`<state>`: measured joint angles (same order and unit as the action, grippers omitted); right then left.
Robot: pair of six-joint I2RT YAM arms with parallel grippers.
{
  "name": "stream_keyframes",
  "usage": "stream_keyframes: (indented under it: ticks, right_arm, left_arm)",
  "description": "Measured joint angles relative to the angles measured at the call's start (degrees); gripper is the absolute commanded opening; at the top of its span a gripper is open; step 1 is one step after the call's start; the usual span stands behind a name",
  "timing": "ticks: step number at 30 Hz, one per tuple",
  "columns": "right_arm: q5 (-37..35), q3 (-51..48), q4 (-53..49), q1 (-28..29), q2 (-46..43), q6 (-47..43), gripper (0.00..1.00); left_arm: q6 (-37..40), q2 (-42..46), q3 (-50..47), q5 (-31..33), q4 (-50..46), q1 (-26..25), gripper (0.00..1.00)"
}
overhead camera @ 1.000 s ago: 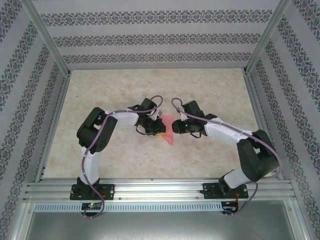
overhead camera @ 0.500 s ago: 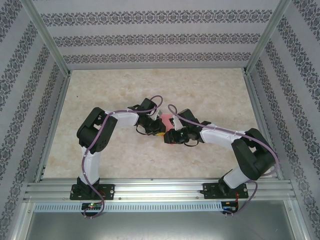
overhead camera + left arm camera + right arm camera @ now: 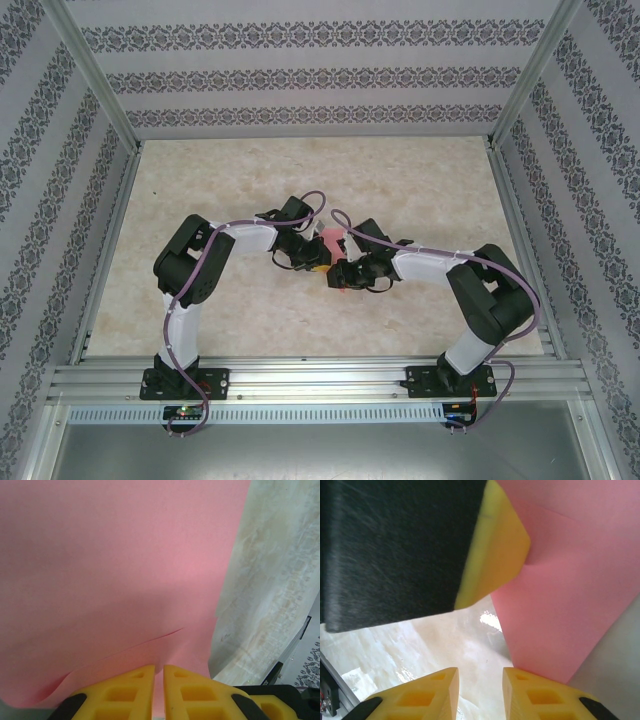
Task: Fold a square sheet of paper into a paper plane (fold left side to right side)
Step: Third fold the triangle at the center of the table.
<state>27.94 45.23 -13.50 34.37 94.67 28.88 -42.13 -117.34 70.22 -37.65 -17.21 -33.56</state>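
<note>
The sheet of paper [image 3: 125, 570] is thin, matte and salmon-pink, with no print on it. In the left wrist view one layer lies over another, and the upper layer's edge runs slantwise just ahead of the left gripper [image 3: 158, 672]. That gripper's blocky yellow fingers [image 3: 125, 690] are pressed together on the near edge of the sheet, with only a sliver of pink between them. Beside the left gripper the bench [image 3: 270, 580] shows as pale cream stone-patterned surface with a slight gloss.

In the right wrist view the sheet spreads away from the left gripper's yellow fingertip, a straight crease crosses it, and it tapers to a pointed corner. That corner ends just at the tip of one finger of the right gripper [image 3: 480, 677], which is spread, with bare bench showing in the gap. From above, both grippers meet at mid-bench, the right one just beside the left, and pink paper shows between them.
</note>
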Motion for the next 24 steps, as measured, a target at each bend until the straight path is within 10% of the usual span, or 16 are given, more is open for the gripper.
stream_keyframes:
  ticks: [24]
  right_arm:
    - [-1.49, -1.64, 0.13, -0.70, 1.60, 3.17, 0.07]
  left_arm:
    - [2.71, -1.22, 4.04, 1.29, -5.07, 0.50, 0.19]
